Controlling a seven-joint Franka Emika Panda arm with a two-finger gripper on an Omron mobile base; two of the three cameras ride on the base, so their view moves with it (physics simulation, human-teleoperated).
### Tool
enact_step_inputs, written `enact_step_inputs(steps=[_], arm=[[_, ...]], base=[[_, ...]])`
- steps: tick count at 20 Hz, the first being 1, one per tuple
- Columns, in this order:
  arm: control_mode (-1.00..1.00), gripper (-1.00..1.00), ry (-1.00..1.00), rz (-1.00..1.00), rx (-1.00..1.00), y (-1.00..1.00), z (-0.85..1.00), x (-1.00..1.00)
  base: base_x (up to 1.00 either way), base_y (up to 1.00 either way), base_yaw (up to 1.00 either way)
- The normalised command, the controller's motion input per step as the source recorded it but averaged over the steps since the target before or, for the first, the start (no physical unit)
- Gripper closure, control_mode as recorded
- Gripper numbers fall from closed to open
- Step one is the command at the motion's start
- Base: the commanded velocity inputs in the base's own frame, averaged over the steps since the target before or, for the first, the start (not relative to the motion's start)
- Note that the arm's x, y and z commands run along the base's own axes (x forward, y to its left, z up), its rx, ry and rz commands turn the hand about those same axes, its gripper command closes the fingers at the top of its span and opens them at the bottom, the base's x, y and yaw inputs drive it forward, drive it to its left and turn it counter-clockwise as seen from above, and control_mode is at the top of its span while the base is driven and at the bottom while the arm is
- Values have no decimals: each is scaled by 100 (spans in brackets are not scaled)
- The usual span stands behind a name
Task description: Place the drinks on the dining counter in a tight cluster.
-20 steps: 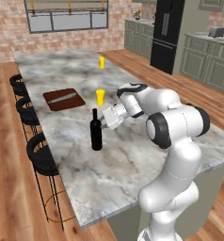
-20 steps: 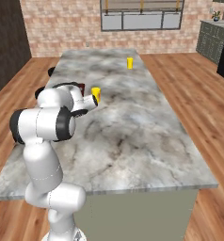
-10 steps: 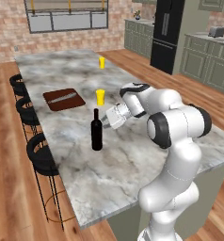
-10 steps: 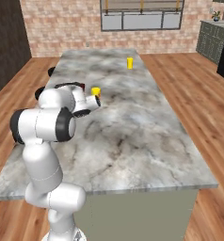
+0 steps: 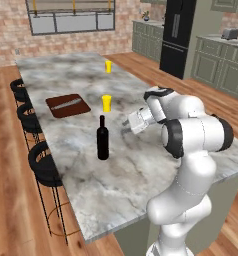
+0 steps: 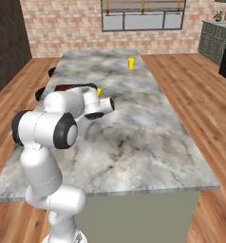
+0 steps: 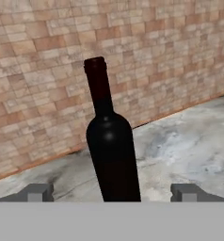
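Observation:
A tall black wine bottle (image 5: 102,138) stands upright on the grey-veined dining counter (image 5: 141,172), near the stool side. My gripper (image 5: 129,121) hovers just to its right, a short gap away, open and holding nothing. In the hand view the wine bottle (image 7: 111,150) rises straight ahead of my gripper (image 7: 111,193), whose fingertips (image 7: 36,192) stand wide apart on either side without touching it. In the right base view my arm hides the bottle, and the gripper (image 6: 111,104) points over the dining counter (image 6: 138,142).
A yellow cup (image 5: 106,103) stands just behind the bottle, and another yellow cup (image 5: 108,66) further back. A brown cutting board (image 5: 66,105) lies to the left. Black stools (image 5: 43,162) line the counter's left edge. A black fridge (image 5: 177,35) is at the far right.
My hand has drawn back to the right, away from the wine bottle, with the fingers spreading slightly wider. The bottle stays standing on its own.

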Motion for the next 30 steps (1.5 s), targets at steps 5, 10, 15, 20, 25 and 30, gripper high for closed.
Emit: enact_step_inputs(steps=[5,10,15,20,25,30], arm=[[-100,-100,16,-16,-11,-41,70,0],[-100,-100,37,-20,-28,-14,79,0],[-100,-100,35,-27,-30,-13,12,-11],[-100,-100,7,-37,-19,-20,0,-59],[-100,-100,-1,-27,-1,-47,2,-90],[-100,-100,-7,-12,-15,-9,46,-78]], base=[[0,0,0],[0,0,0],[0,0,0],[0,0,0],[0,0,0],[0,0,0]])
